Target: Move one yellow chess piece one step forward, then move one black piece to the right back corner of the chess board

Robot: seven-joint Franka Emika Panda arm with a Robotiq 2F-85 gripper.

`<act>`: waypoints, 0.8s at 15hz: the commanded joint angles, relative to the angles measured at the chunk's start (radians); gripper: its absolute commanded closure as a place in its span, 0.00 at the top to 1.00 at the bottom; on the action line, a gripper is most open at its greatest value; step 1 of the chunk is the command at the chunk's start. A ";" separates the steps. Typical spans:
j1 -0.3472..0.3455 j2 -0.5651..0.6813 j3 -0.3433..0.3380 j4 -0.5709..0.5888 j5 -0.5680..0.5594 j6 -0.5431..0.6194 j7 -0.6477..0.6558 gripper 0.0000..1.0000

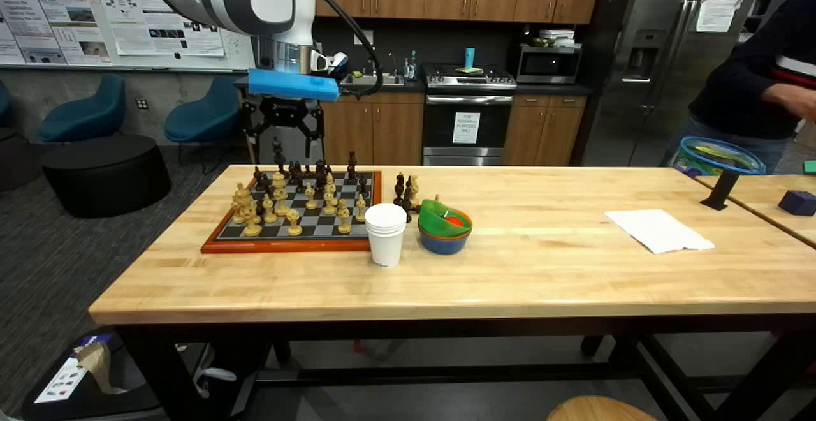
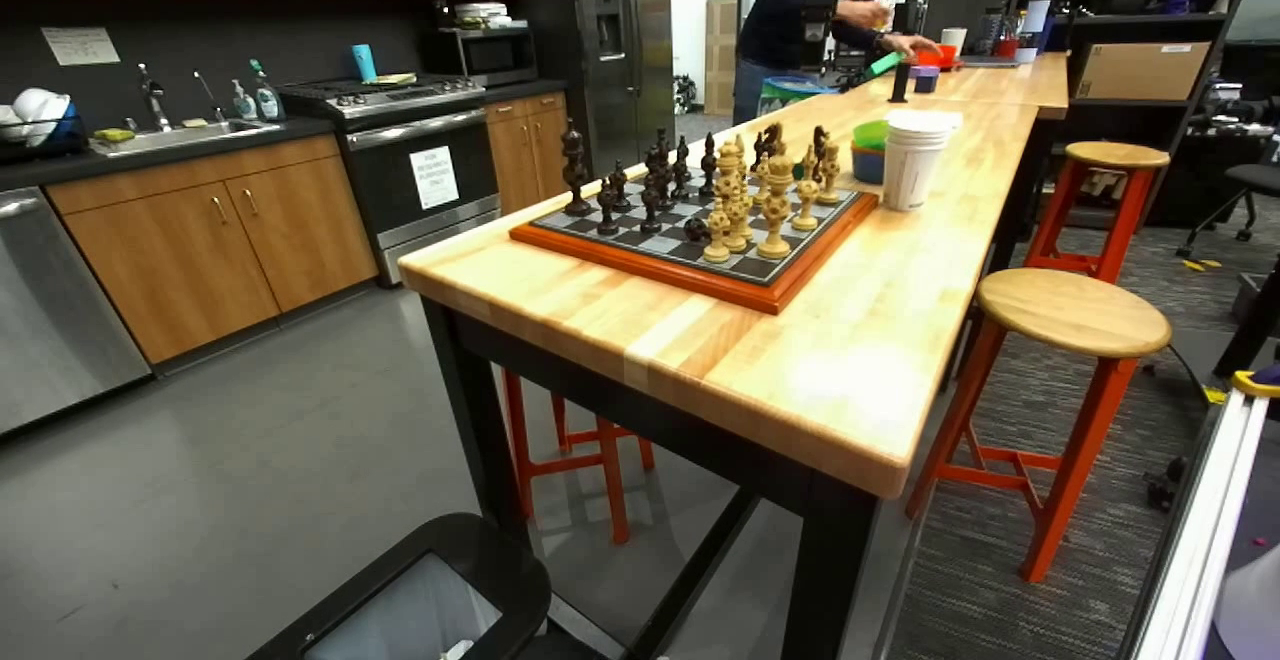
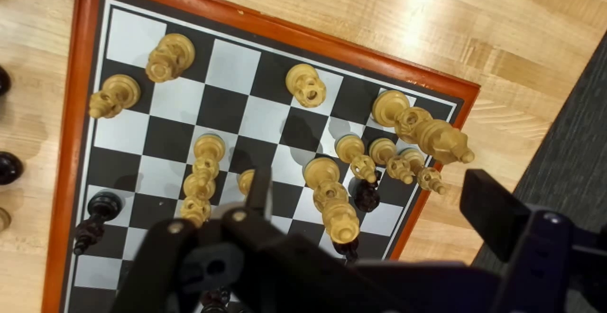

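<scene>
The chess board (image 1: 293,245) with its reddish-brown rim (image 3: 284,31) lies near one end of the table, bearing yellow and black pieces. High above it hangs my gripper (image 1: 282,141), open in the wrist view with its fingers (image 3: 258,189) wide apart and nothing held between them. Below that gap stand a tall yellow piece (image 3: 322,173) and three smaller yellow pieces (image 3: 351,149) near the rim. Among them a black piece (image 3: 367,197) appears to lie on its side. More black pieces (image 2: 655,175) stand at the far side, partly hidden by the gripper in the wrist view.
Beside the board stand stacked white cups (image 1: 386,236) and nested bowls (image 1: 445,242). Several pieces, including black ones (image 1: 403,191), stand off the board. A white paper sheet (image 1: 660,229) lies farther along the table. A person (image 2: 790,20) is at the far end.
</scene>
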 commanded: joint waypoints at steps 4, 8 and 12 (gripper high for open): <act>0.015 0.000 -0.015 0.002 -0.001 -0.002 0.001 1.00; 0.024 0.046 -0.010 0.045 0.002 -0.006 0.007 1.00; 0.042 0.092 0.007 0.086 -0.005 0.005 0.063 1.00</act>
